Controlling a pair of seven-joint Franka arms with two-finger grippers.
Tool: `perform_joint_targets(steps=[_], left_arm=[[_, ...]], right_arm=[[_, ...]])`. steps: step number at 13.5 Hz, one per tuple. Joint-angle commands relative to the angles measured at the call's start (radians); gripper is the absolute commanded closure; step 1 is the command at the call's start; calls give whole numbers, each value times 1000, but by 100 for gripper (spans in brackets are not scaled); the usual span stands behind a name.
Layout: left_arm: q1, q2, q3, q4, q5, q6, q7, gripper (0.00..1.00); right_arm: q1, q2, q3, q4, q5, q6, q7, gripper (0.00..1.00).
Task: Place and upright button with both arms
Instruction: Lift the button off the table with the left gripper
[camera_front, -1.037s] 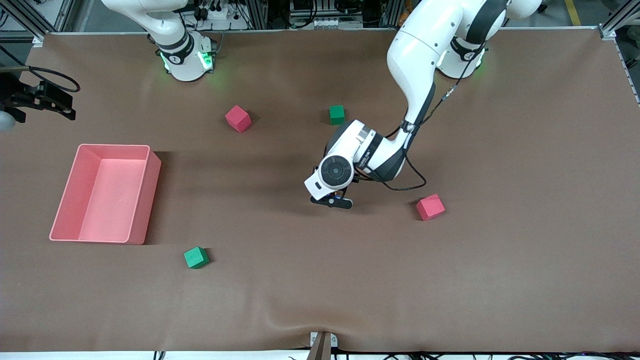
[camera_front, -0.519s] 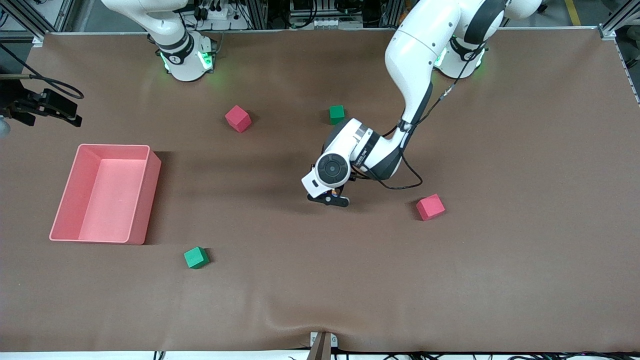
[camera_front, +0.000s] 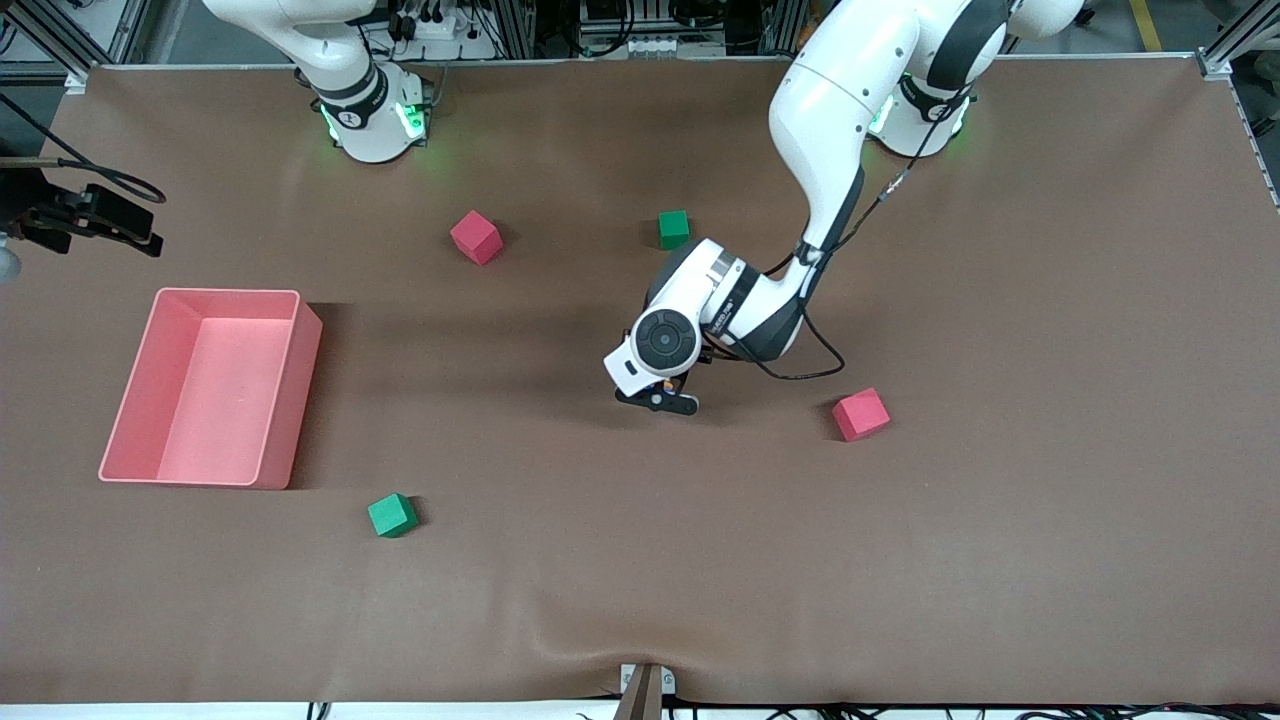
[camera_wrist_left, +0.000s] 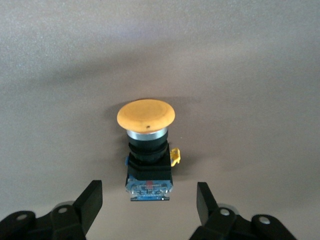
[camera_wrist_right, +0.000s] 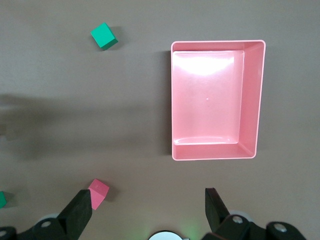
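orange-capped black button (camera_wrist_left: 146, 150), pink bin (camera_front: 210, 385), brown table (camera_front: 1000, 500)

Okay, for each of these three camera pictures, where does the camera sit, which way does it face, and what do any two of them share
Front view: high across the table, facing both bases; shows the left arm bent down at mid-table and the right hand beside the pink bin.
Left wrist view: on the left arm's wrist, looking down at the button; the left hand shows, fingers apart.
Right wrist view: on the right arm's wrist, looking straight down on the pink bin; open fingertips show.
Front and right wrist views share the bin and cubes.
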Motion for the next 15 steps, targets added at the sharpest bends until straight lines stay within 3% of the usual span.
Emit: perform_joint_targets(steps=[1, 15], left_arm=[[-2, 18, 9, 20, -10, 12, 22, 16], [1, 30, 15, 22, -5, 56, 22, 34]], right_arm=[[3, -6, -1, 7, -8, -15, 3, 0], [-3, 9, 3, 35, 13, -24, 6, 0]])
